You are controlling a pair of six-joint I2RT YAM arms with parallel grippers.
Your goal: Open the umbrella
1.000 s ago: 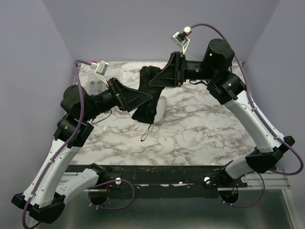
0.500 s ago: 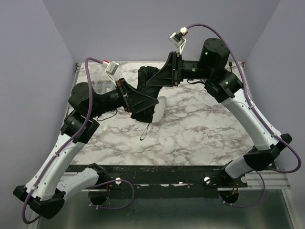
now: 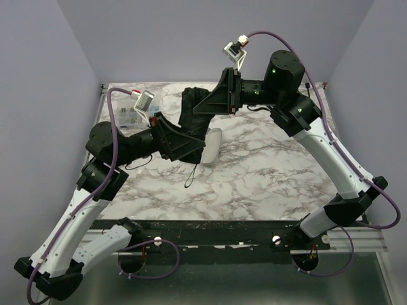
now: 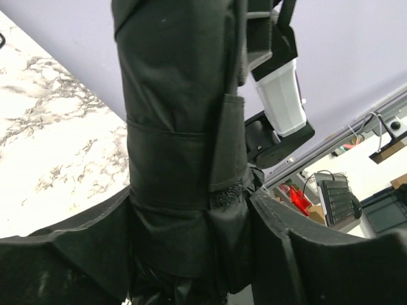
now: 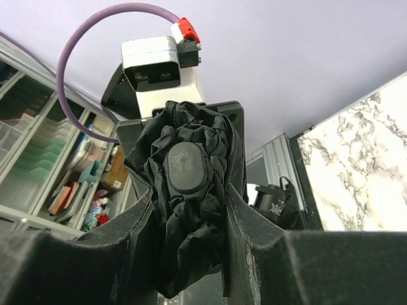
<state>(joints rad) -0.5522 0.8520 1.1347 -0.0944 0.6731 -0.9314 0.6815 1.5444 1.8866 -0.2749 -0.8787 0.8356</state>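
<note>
Where the umbrella (image 3: 191, 121) is: in the air over the table (image 3: 273, 171), held between the two claws, folded shut, with its black cloth wrapped and bunched around it.
How it lies: from above, the far end is at the right claw and the near end is at the left claw.
State of the left claw (image 3: 198, 145): it is grasping the near part of the umbrella. In the wrist view (image 4: 191, 210) one finger lies against the cloth on each side, just under the closing strap (image 4: 226, 197).
State of the right claw (image 3: 194, 108): it is clenched on the far end of the umbrella. In the wrist view (image 5: 187, 203) the crumpled cloth fills the space between the fingers, and an oval black cap (image 5: 184, 168) faces the camera.
Cord (image 3: 191, 178): a thin black loop hangs down from the near end. I cannot tell if it touches the table.
Cream cover (image 3: 215, 145): it lies on the table just beside the umbrella, partly hidden by it.
Clear box (image 3: 127, 115): it is at the far left of the table, partly behind the left arm.
Table surface: white marble pattern with grey veins.
</note>
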